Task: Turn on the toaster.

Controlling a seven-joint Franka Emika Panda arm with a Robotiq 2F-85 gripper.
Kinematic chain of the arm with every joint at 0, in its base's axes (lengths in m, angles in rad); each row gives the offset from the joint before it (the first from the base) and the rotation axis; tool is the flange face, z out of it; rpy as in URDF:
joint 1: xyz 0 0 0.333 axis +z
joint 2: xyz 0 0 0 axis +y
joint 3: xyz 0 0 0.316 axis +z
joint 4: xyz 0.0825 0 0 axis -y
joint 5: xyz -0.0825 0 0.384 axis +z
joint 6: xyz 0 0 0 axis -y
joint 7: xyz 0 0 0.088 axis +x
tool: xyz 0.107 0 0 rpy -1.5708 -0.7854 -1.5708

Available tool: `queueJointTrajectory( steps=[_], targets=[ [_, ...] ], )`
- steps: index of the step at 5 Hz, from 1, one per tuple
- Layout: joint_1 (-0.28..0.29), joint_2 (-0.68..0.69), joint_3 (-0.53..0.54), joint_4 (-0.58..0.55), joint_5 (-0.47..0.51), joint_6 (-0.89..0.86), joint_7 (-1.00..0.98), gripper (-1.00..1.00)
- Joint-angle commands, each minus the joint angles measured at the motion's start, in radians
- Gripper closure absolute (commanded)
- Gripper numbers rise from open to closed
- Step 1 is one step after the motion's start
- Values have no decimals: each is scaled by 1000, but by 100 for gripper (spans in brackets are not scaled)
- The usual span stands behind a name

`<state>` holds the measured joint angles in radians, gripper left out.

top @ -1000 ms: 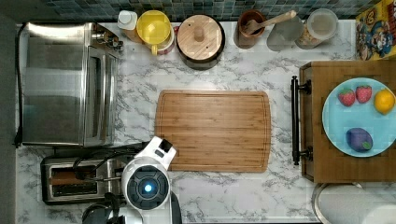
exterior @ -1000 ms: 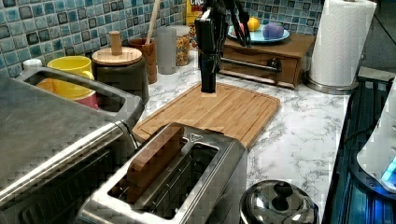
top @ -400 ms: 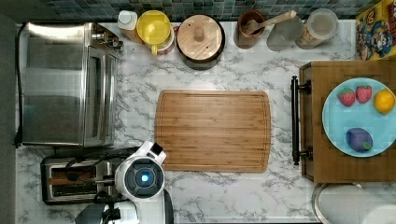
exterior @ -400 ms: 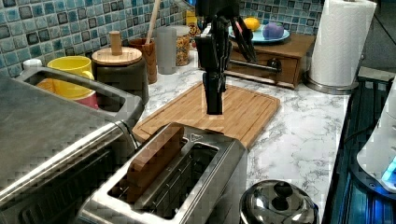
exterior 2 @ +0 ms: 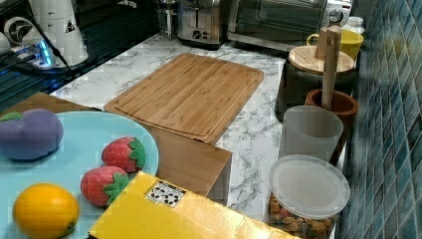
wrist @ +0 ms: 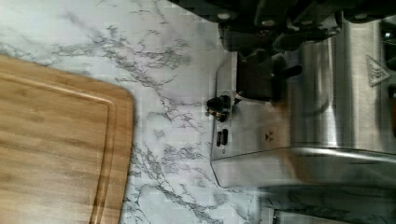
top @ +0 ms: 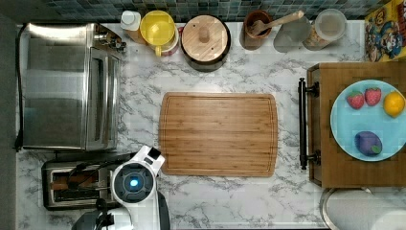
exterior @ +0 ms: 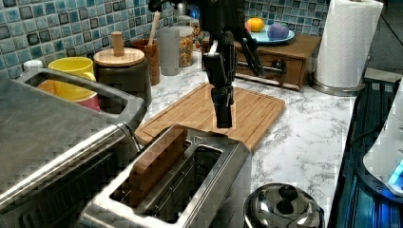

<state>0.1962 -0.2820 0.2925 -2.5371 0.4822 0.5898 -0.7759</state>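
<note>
The toaster (top: 62,191) is a small brushed-steel box at the top view's lower left, with a brown slice (exterior: 157,159) standing in one slot. My arm's round wrist (top: 134,183) covers the toaster's end nearest the cutting board. In the left view my gripper (exterior: 224,118) points straight down just above that far end of the toaster (exterior: 190,185), fingers pressed together with nothing between them. From the wrist view the dark fingers (wrist: 254,77) hang over the toaster's end face (wrist: 243,140), close to a small black knob (wrist: 218,105).
A large steel toaster oven (top: 67,86) stands right behind the toaster. The wooden cutting board (top: 218,134) lies mid-counter. Jars and canisters (top: 206,40) line the tiled wall. A wooden stand holds a blue plate (top: 344,129) of fruit. A steel lid (exterior: 280,209) sits beside the toaster.
My arm has moved from over the cutting board's corner toward the toaster's end and come lower; the gripper now hangs just above that end.
</note>
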Motion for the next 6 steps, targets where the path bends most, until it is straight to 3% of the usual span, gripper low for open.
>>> queueJointTrajectory(
  steps=[1, 4, 6],
  targets=[
    [-5, 30, 51, 57, 4, 77, 119, 100],
    [-96, 145, 97, 84, -85, 98, 216, 100],
    [-78, 225, 49, 101, -94, 82, 221, 100]
  ],
)
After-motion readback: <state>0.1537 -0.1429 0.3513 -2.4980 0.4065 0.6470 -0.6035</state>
